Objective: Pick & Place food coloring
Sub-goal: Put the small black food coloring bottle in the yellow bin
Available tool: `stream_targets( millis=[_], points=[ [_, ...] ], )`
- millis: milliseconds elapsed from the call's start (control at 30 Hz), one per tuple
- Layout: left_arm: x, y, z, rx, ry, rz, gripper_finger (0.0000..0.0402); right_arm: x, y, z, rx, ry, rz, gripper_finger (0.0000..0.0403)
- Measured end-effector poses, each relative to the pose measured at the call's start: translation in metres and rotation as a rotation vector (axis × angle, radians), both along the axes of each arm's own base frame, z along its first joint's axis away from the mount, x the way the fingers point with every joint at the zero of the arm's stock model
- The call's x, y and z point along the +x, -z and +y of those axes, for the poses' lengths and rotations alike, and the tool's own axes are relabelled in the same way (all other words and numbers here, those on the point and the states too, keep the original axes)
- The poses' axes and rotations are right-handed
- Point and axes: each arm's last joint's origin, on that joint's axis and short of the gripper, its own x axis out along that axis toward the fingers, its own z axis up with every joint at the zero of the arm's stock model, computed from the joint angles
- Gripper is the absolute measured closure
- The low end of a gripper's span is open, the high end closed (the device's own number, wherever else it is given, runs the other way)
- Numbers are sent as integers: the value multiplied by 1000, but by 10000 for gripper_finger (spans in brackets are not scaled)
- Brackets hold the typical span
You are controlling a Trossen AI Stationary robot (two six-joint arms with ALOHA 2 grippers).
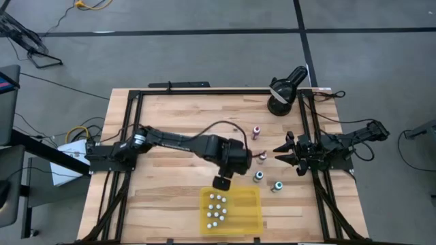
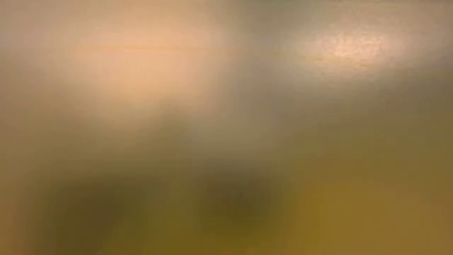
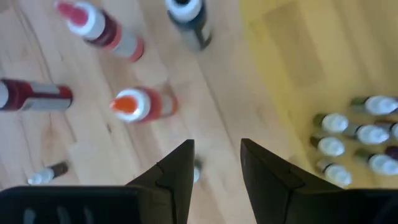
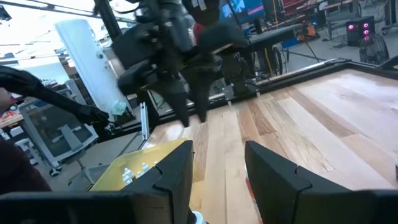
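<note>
I am hovering my left gripper (image 1: 221, 182), open and holding nothing, just beside the yellow tray (image 1: 253, 219); next I am probably reaching for another food coloring bottle (image 1: 259, 176); my right gripper (image 1: 283, 154) is waiting nearby, a little open.

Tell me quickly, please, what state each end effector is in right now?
Left end effector: open, holding nothing, above the table beside the yellow tray.
Right end effector: open, holding nothing.
</note>
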Motion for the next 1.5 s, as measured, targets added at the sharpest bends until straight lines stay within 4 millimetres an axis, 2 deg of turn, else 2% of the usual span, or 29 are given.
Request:
stream_targets(
  millis=[200, 433, 633, 1000, 1500],
  points=[
    [-17, 19, 26, 29, 11, 21, 279, 0, 0, 0, 0, 0, 0, 265],
    [-30, 65, 37, 89, 92, 28, 279, 0, 0, 0, 0, 0, 0, 265],
    [-31, 74, 40, 93, 89, 24, 279, 0, 0, 0, 0, 0, 0, 264],
    [-31, 74, 47, 84, 75, 29, 279, 0, 0, 0, 0, 0, 0, 265],
    [-19, 120, 45, 124, 76, 118, 279, 0, 0, 0, 1, 0, -3, 264]
  ],
)
